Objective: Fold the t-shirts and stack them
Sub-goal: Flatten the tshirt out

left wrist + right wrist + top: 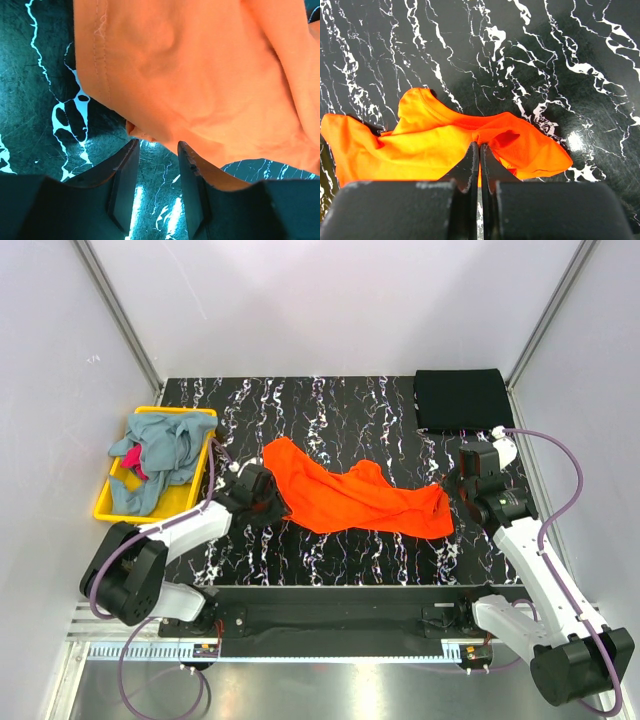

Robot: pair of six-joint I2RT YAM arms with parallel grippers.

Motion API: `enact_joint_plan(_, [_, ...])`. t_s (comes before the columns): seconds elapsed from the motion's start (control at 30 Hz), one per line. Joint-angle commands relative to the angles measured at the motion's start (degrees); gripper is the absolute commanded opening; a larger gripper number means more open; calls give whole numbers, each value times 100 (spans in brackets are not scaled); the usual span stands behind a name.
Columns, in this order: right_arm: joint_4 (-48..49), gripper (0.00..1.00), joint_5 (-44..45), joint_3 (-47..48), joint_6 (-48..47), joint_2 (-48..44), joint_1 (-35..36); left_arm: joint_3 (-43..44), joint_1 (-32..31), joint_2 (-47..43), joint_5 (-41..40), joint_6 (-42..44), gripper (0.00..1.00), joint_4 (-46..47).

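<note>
The orange t-shirt (355, 498) lies crumpled between the two claws, still to be spread for folding, and a folded black t-shirt (458, 398) sits beyond the right one. The right gripper (479, 146) is pinched tight on orange cloth; the left gripper (158, 146) gapes empty with the hem just ahead, so it likely must advance and grip

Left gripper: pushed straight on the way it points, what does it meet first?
Most likely the bright orange cloth t-shirt, whose edge lies just beyond the open left gripper on the black marbled table; the gripper's height above the cloth is unclear.
</note>
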Motion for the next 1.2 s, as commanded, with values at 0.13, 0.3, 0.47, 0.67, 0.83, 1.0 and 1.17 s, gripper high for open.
enact_joint_plan(0.13, [228, 0, -31, 39, -30, -82, -22, 70, -38, -36, -289, -101, 39, -5])
enact_joint_plan(0.3, [219, 0, -31, 48, -4, -109, -22, -106, -74, -282, -465, -198, 38, -31])
enact_joint_plan(0.47, [237, 0, -137, 109, 14, -3, -22, -133, -91, -99, -597, -356, 37, 4])
enact_joint_plan(0.67, [237, 0, -163, 83, 40, -56, -22, -124, -135, 34, -755, -339, 36, 13])
enact_joint_plan(0.83, [246, 0, -154, 48, 49, -65, -22, -28, -135, 235, -764, -330, 36, 57])
enact_joint_plan(1.0, [254, 0, -172, 65, 67, -56, -22, 86, -153, 403, -843, -295, 36, 57])
enact_joint_plan(1.17, [263, 0, -154, -14, 67, -56, -22, 166, -144, 412, -904, -242, 36, 48])
